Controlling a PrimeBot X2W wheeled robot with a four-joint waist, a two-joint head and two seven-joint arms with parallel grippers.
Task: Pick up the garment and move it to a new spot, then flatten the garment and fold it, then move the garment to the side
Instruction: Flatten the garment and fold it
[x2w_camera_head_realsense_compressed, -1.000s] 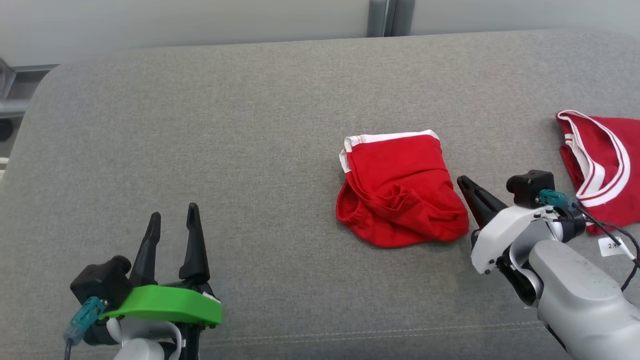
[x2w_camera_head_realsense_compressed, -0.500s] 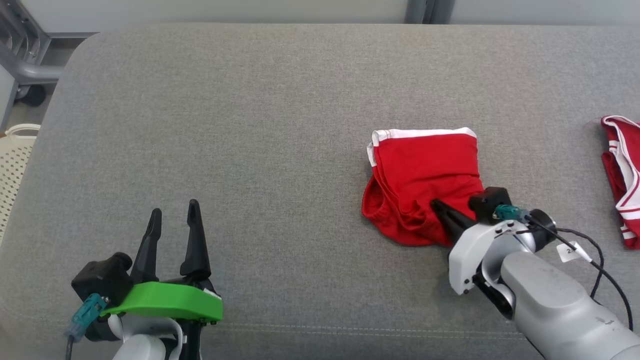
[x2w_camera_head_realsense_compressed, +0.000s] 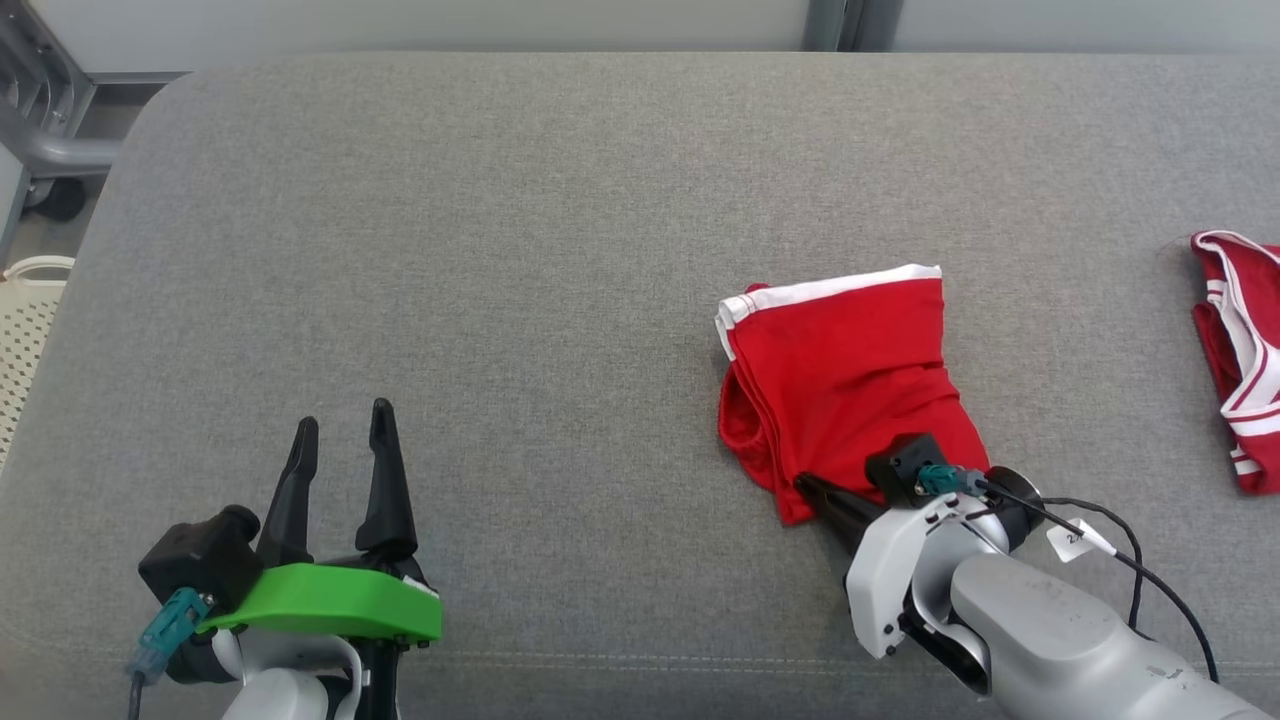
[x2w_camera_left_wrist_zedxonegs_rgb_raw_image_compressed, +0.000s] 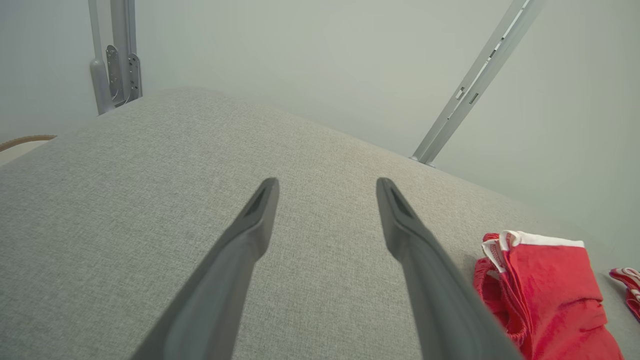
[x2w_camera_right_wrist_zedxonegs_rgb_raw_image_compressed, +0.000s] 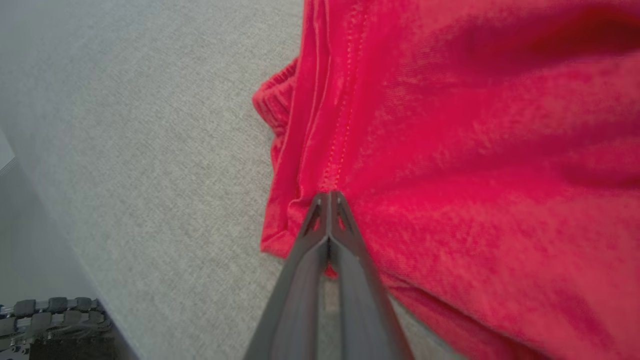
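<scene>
Right gripper (x2w_camera_head_realsense_compressed: 808, 487) pressed together, pinching the red garment (x2w_camera_head_realsense_compressed: 850, 370) at its lower-left hem, right of centre frame on the grey cushion (x2w_camera_head_realsense_compressed: 500, 250). Left gripper (x2w_camera_head_realsense_compressed: 340, 435) spread, lower left. I judge the fabric light, limp and quick to bunch; best hold is the seams or white waistband (x2w_camera_head_realsense_compressed: 830, 285).

The left end effector (x2w_camera_head_realsense_compressed: 345, 418) has two long, black, tapered fingers (x2w_camera_head_realsense_compressed: 388, 490) rising from a bright green cover (x2w_camera_head_realsense_compressed: 330, 605). Just left of that cover is a black camera block (x2w_camera_head_realsense_compressed: 197, 565) with a teal plug (x2w_camera_head_realsense_compressed: 168, 622). Far right of the cover, the right end effector (x2w_camera_head_realsense_compressed: 806, 485) wears a white shell (x2w_camera_head_realsense_compressed: 885, 570) on a silver forearm (x2w_camera_head_realsense_compressed: 1060, 640), with a black cable (x2w_camera_head_realsense_compressed: 1075, 500) and a white tag (x2w_camera_head_realsense_compressed: 1072, 540).
</scene>
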